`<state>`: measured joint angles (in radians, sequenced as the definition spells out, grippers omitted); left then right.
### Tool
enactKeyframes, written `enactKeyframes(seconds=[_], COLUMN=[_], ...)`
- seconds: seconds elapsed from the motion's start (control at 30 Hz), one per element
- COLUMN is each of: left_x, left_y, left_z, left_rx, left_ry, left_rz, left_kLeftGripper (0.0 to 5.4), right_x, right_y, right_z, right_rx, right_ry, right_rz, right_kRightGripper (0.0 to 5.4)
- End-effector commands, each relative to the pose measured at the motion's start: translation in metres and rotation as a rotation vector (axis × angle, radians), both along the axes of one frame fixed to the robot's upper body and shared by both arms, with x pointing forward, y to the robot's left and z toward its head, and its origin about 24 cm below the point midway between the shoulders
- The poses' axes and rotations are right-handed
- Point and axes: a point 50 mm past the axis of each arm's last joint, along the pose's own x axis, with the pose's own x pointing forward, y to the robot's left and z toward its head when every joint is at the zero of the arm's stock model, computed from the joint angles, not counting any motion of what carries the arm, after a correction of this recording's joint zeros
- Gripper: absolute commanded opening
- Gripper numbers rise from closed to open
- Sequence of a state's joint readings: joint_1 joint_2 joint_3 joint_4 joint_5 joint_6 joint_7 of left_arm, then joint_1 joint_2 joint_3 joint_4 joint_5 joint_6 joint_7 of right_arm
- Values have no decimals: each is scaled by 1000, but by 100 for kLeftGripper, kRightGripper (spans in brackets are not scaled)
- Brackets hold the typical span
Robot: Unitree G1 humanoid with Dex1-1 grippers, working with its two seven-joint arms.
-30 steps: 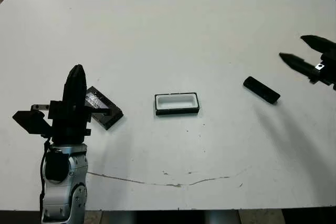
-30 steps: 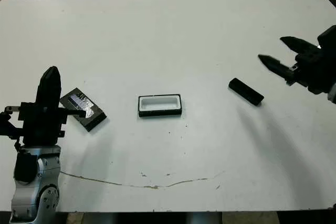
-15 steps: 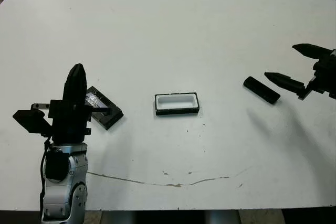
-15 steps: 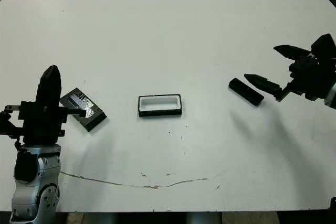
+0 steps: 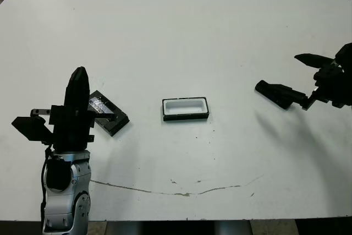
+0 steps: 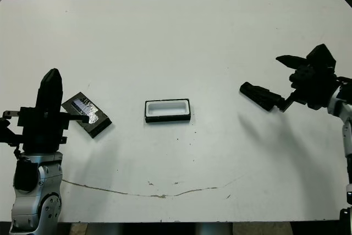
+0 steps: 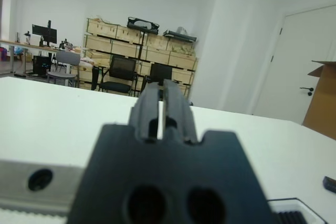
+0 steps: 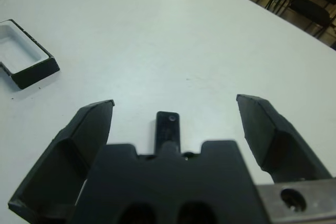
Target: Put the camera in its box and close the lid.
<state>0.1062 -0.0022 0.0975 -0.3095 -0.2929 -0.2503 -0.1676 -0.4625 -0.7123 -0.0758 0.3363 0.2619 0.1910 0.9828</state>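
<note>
A: What has changed?
B: The right gripper (image 8: pixel 176 129) has been lowered over the camera (image 6: pixel 258 96), fingers spread wide, nothing gripped yet. The box (image 5: pixel 185 108) lies mid-table.
A: The left gripper (image 7: pixel 161 109)?
B: Pressed closed, empty, beside the lid (image 5: pixel 107 112)

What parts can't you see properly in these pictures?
- Slim black bar-shaped camera: in the right wrist view the open right gripper's own body hides its near end; its screen shows nowhere.
- Flat black lid with clear window: in the head views the raised left gripper covers one end.
- White-lined black box: left wrist view's bottom edge cuts it off.
</note>
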Motion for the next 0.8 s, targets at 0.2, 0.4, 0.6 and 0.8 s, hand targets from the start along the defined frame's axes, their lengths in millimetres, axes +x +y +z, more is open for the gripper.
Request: enactKeyframes(seconds=[0.2, 0.4, 0.6, 0.8], left_x=[-1, -1, -1, -1], left_y=[5, 4, 5, 6], left_z=[-7, -7, -7, -7], left_rx=[13, -1, 3, 8], left_ry=[37, 44, 43, 46], left_rz=[14, 7, 12, 19], left_kLeftGripper=[0, 0, 0, 0], right_x=[-4, -8, -12, -15], right_y=[0, 0, 1, 0], right_z=[-26, -35, -44, -51], right_rx=[-4, 6, -23, -5], right_ry=[124, 177, 192, 199], right_rz=[-45, -66, -78, -88], right_kRightGripper=[539, 539, 539, 539])
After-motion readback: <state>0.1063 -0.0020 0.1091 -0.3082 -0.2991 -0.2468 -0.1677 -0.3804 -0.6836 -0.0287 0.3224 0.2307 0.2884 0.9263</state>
